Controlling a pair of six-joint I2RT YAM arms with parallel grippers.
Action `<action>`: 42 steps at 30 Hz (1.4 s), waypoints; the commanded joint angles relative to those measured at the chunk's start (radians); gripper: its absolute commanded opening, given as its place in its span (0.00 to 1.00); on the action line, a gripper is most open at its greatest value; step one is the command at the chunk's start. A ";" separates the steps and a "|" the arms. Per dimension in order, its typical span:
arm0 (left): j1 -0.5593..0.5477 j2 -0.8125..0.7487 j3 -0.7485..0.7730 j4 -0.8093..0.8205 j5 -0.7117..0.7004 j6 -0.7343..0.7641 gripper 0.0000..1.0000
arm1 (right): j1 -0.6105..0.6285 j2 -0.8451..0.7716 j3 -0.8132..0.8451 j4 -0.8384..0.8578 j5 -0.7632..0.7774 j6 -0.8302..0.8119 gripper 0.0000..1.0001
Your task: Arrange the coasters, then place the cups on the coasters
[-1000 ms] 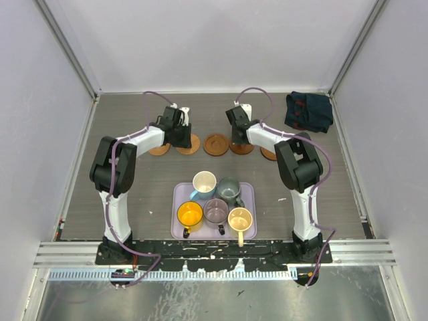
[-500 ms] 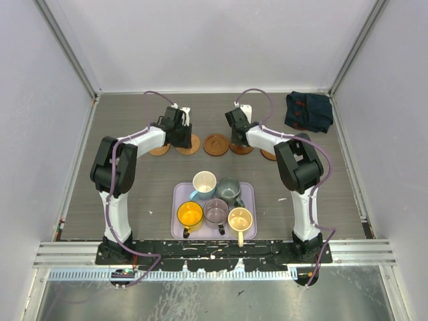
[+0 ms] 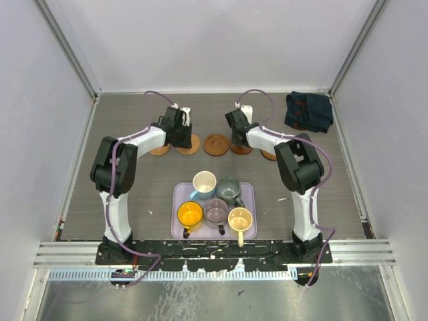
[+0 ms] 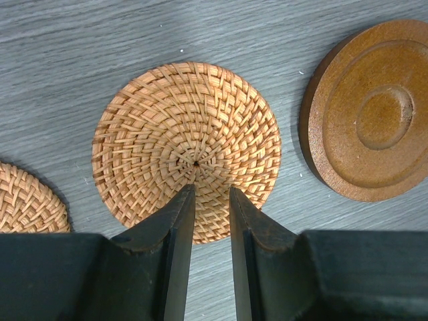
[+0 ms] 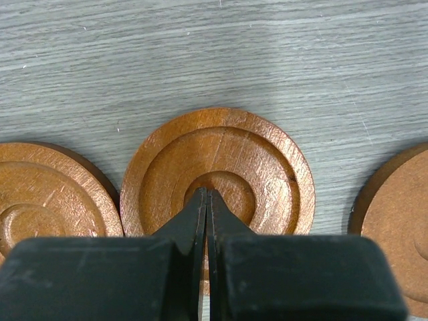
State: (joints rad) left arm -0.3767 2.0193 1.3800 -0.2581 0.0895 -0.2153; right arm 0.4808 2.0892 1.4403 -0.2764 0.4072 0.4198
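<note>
A woven rattan coaster [image 4: 187, 144] lies flat right under the left gripper [image 4: 212, 200], whose jaws stand narrowly parted, grasping nothing; a wooden ringed coaster [image 4: 374, 110] sits just to its right, a second woven coaster [image 4: 27, 200] to its left; the right gripper [image 5: 206, 197], clenched empty, points at the centre of another wooden coaster [image 5: 217, 164]; the cups [image 3: 216, 211] stand on the lilac tray [image 3: 180, 194], back toward the arm bases.

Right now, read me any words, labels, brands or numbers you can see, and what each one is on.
No readable text anywhere.
The woven coaster, wooden coaster, lilac tray and dark cloth show no lettering.
The cups are too small in the top view to rule out fine print.
</note>
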 commanded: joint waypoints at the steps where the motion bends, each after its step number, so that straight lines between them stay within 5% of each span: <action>1: 0.016 -0.010 0.002 -0.074 -0.054 0.026 0.30 | 0.001 -0.016 -0.044 -0.103 -0.002 0.009 0.00; 42: 0.035 -0.025 0.034 -0.081 -0.041 0.036 0.38 | -0.010 -0.094 -0.052 -0.147 0.069 -0.005 0.00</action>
State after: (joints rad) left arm -0.3557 2.0171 1.3911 -0.2905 0.0673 -0.1932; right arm 0.4797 2.0365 1.3838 -0.3450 0.4591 0.4248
